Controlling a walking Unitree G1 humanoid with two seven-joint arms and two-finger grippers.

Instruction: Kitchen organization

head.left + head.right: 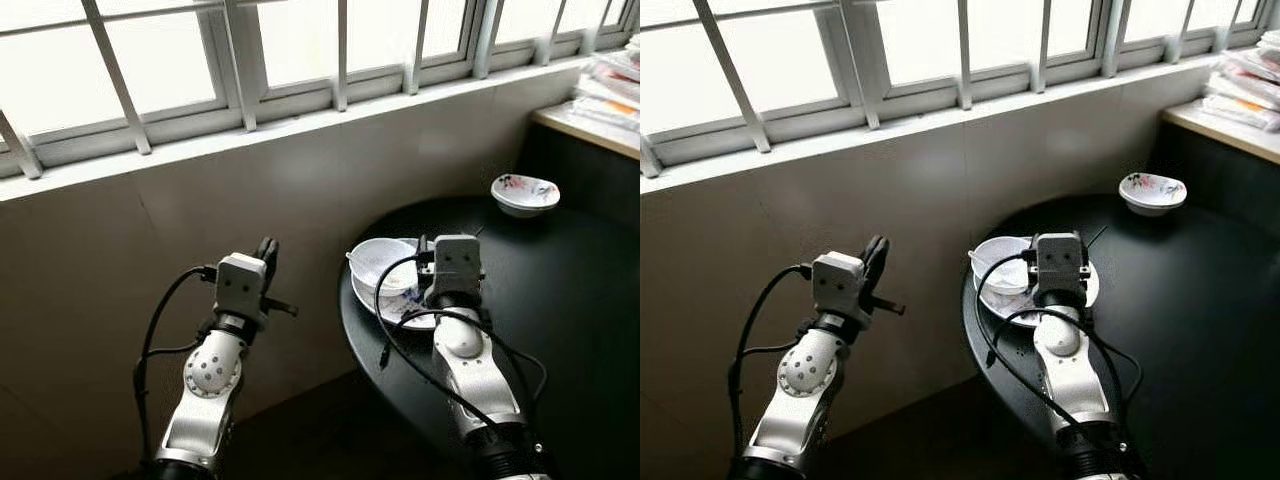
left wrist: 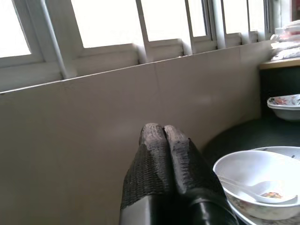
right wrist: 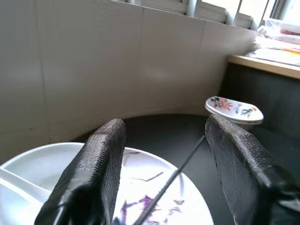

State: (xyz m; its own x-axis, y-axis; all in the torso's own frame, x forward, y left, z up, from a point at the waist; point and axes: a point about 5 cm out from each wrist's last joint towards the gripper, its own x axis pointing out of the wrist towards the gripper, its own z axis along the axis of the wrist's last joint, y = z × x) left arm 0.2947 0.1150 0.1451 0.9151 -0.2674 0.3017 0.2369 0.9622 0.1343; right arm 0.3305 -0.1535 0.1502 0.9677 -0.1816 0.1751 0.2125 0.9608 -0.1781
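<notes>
Right hand [image 3: 164, 173], fingers spread, hovers over the flat white patterned plate [image 1: 412, 312] on the round black table [image 1: 580, 300]; white plastic bowl [image 1: 382, 262] sits at ten o'clock. Left hand [image 2: 163, 136] is closed, farther off.

worktop [image 1: 590, 300]: black, plain
white bowl [image 1: 385, 262]: plain white inside, with a white spoon [image 2: 255, 191] carrying an orange-brown speck
plate [image 3: 154, 187]: white with purple leaf-like marks
small bowl [image 1: 525, 193]: white, red and dark floral pattern inside
wall [image 1: 150, 230]: pale beige tiles
window bars [image 1: 240, 60]: white
left end effector [image 2: 164, 136]: black, woven texture
right end effector [image 3: 161, 161]: black, textured fingers
arms: silver with black cables
</notes>
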